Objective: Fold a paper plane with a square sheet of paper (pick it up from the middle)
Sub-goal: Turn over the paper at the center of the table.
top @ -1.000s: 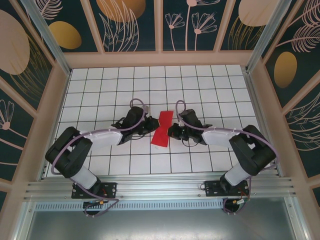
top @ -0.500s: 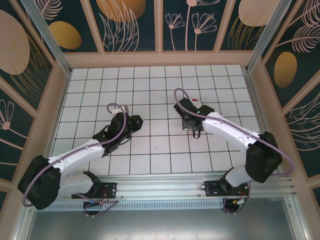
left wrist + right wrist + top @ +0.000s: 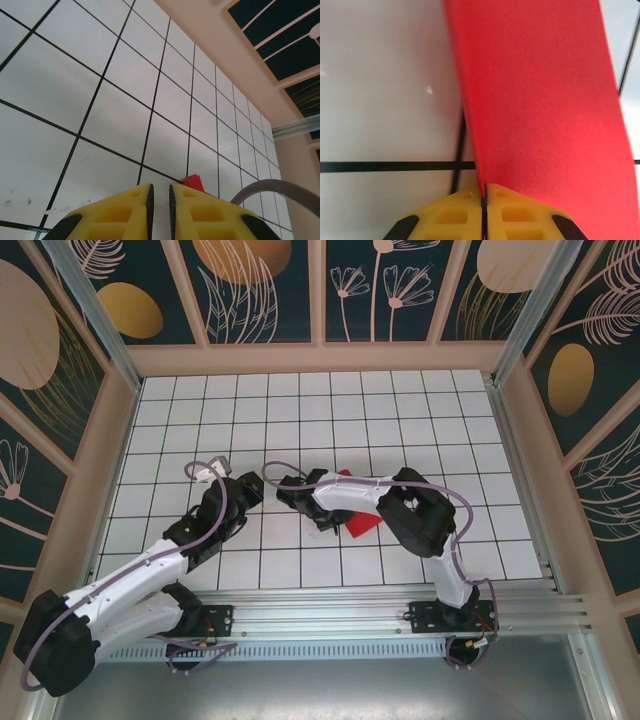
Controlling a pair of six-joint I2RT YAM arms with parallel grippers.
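So, checking in from the remote station: my landmark is the right arm's forearm, which is slung low across the middle of the white tiled table. The folded red paper sits right under that forearm. One bigger red corner pokes out on the side nearer the arm bases, and a small red tip shows on the far side. On the right wrist cam the right gripper has its yellow fingers pressed together with only a hairline seam. The paper's edge runs straight down into that seam, so I read it as pinching the paper by its edge. The rest of the paper fans away from the fingers as a smooth red panel over the tiles. I can't tell from this whether it's lifted or resting on the table. The left gripper is off the wrist end of that forearm, near it but not touching. On its own cam the left gripper shows a narrow slit between the fingers with bare tile behind it and nothing held. A tiny red corner peeks out just past one fingertip.
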